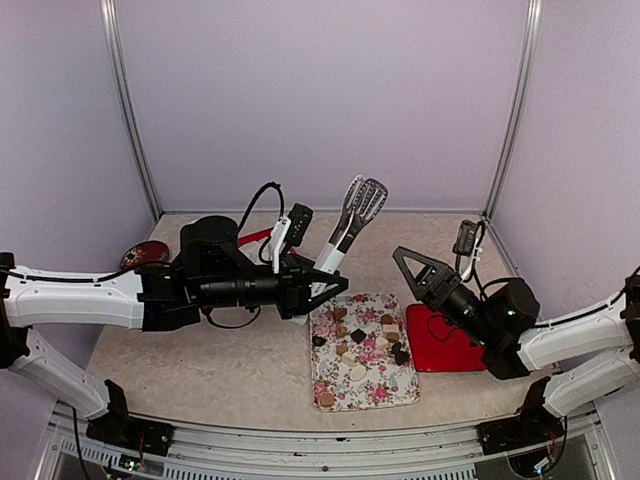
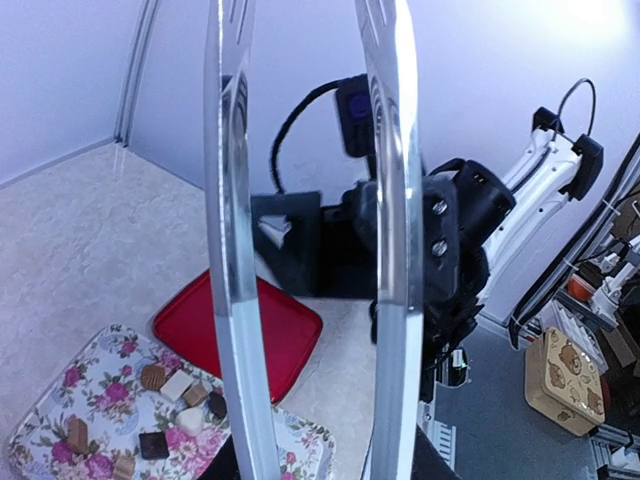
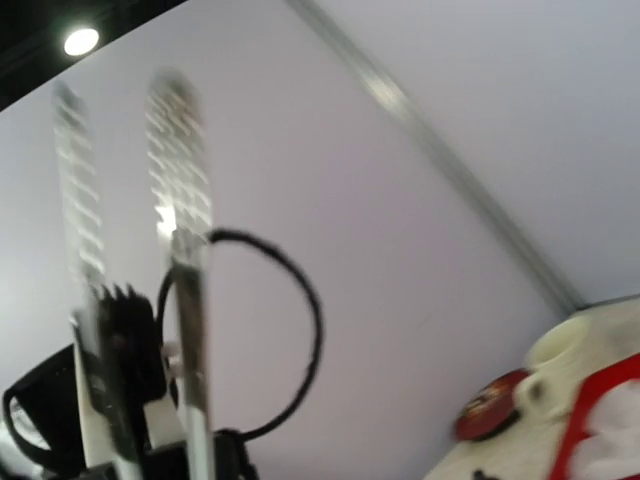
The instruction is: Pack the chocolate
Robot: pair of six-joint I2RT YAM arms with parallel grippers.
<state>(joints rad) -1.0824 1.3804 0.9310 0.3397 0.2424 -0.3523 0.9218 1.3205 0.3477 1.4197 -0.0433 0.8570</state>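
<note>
Brown chocolate (image 1: 355, 345), near left hand (image 1: 330, 284) (holding tongs (image 1: 357, 208))

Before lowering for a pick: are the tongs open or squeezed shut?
Open: the tongs show a clear gap between their blades.

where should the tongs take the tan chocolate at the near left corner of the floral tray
Pinch it across its sides from straight above: the tan chocolate lies flat and alone near the floral tray's corner, so the tongs' tips should fit on either side.
</note>
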